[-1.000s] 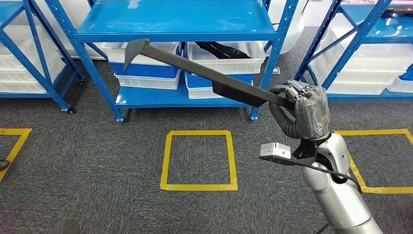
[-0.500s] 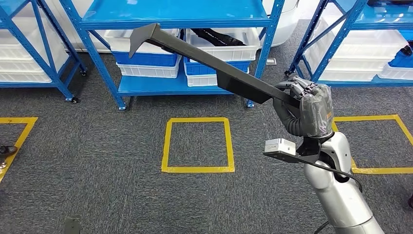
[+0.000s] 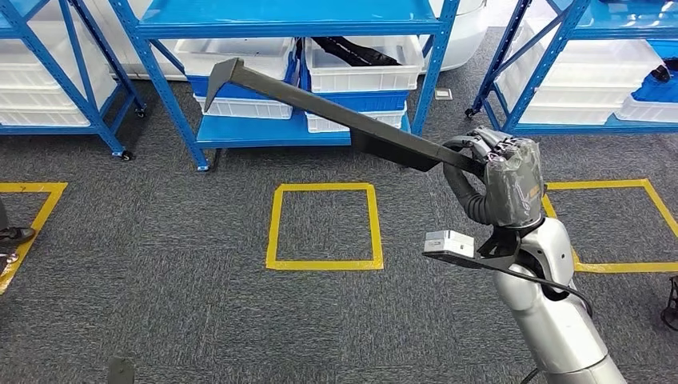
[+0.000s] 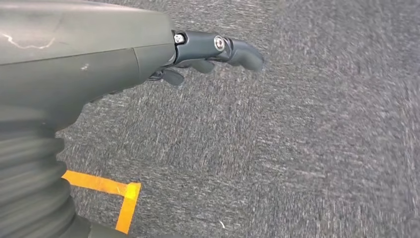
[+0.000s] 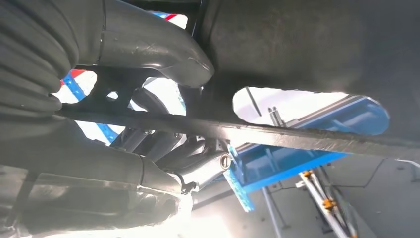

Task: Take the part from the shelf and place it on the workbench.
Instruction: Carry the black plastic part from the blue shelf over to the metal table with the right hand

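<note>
Right hand carrying the long part clear of the shelf

The long dark part (image 3: 336, 108) is being held aloft by one end, right hand (image 3: 500, 180) fingers wrapping it, its hooked far tip reaching toward the blue shelf (image 3: 200, 136). Left hand (image 4: 148, 59) is hanging with nothing in it, fingers loosely extended. Turning could be swinging that tip into the shelf uprights, twisting the part loose.

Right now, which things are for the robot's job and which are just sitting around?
For the job:
- long black part, held out over the floor
- right hand, gripping one end of it
- blue shelf behind it

Just around:
- white bins on the shelf
- yellow taped square on the carpet
- left hand, holding nothing
</note>
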`<action>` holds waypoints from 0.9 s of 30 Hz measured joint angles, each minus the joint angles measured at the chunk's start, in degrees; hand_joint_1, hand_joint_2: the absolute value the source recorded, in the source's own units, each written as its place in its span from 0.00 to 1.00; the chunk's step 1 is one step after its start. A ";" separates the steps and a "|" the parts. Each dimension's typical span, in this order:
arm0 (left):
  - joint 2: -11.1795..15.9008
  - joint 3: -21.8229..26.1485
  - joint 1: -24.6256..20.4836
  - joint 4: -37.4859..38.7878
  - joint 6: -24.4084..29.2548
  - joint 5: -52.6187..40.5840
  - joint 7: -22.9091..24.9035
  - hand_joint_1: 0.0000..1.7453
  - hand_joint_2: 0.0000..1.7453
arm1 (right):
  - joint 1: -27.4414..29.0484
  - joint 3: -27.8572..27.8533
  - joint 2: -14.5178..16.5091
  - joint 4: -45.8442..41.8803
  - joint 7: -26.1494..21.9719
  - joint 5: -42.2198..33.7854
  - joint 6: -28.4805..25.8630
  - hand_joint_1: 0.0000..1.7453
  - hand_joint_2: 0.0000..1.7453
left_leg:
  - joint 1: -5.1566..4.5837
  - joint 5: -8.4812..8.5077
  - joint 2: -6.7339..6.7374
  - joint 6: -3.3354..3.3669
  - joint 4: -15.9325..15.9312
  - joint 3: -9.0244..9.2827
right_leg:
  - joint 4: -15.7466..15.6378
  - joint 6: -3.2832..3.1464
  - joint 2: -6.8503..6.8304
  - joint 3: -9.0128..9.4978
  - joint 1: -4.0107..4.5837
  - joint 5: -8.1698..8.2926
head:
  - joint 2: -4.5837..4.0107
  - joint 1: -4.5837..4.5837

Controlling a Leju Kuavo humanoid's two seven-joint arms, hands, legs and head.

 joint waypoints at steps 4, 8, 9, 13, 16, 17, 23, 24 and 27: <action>-0.27 0.02 -0.13 0.00 0.22 0.15 -0.11 0.00 1.00 | -0.07 -0.05 0.11 -0.28 0.43 0.85 0.14 1.00 1.00 | 0.43 1.76 -0.32 1.37 -1.20 -0.84 | 10.88 -0.36 0.28 -5.01 -0.29 -5.88 | 0.00 0.41; -0.56 0.04 0.02 0.02 0.33 0.18 -0.25 0.00 1.00 | 0.27 0.03 0.36 -0.28 0.97 2.19 0.21 1.00 1.00 | 0.61 2.81 -1.73 0.60 -1.04 -2.15 | 13.40 1.48 0.40 -4.84 -1.39 -6.63 | 0.00 0.43; -0.65 0.04 0.02 0.02 0.33 0.16 -0.26 0.00 1.00 | 0.26 0.03 0.42 -0.28 0.99 2.25 0.22 1.00 1.00 | 0.71 2.97 -2.17 0.30 -0.87 -2.37 | 9.12 2.26 0.85 -2.36 -1.79 -5.07 | 0.00 0.45; -0.78 0.04 0.07 -0.01 0.51 0.09 -0.29 0.00 1.00 | 0.33 0.08 0.70 -0.27 1.33 2.31 0.58 1.00 1.00 | 0.52 3.76 -3.87 -1.24 0.09 -3.99 | 0.47 2.24 2.92 1.92 -2.02 -2.70 | 0.00 0.52; -0.88 0.04 0.52 0.00 0.61 0.09 -0.29 0.00 1.00 | 0.28 0.23 1.12 -0.28 1.49 2.41 0.89 1.00 1.00 | 0.81 3.42 -3.40 -1.91 1.18 -5.12 | 1.03 1.13 1.73 1.32 -2.12 -2.12 | 0.01 0.40; -0.89 0.04 0.54 0.00 0.62 0.09 -0.29 0.00 1.00 | 0.24 0.25 1.23 -0.29 1.50 2.43 0.97 1.00 1.00 | 0.83 2.08 -2.44 -2.07 3.13 -6.01 | 1.02 0.71 1.29 1.20 -2.15 -1.92 | 0.01 0.30; -0.97 0.04 0.57 0.00 0.63 0.07 -0.29 0.00 1.00 | 0.30 0.30 1.50 -0.30 1.50 2.65 1.13 1.00 1.00 | 0.54 -3.93 -0.17 -1.39 16.29 -10.66 | 1.04 -0.44 -1.50 0.30 -0.48 -1.37 | 0.00 0.09; -0.97 0.04 0.56 0.00 0.63 0.07 -0.29 0.00 1.00 | 0.26 0.30 1.51 -0.30 1.49 2.69 1.15 1.00 1.00 | 0.27 -2.30 0.20 -0.75 12.57 -8.34 | 1.03 -0.48 -1.94 0.32 -0.22 -1.35 | 0.00 0.07; -0.97 0.02 0.39 -0.05 0.65 -0.02 -0.32 0.00 1.00 | 0.10 0.29 1.51 -0.31 1.50 2.81 1.16 1.00 1.00 | -1.02 0.18 2.96 1.33 2.63 -2.63 | 0.99 -0.42 -3.24 0.28 0.31 -1.33 | 0.00 0.17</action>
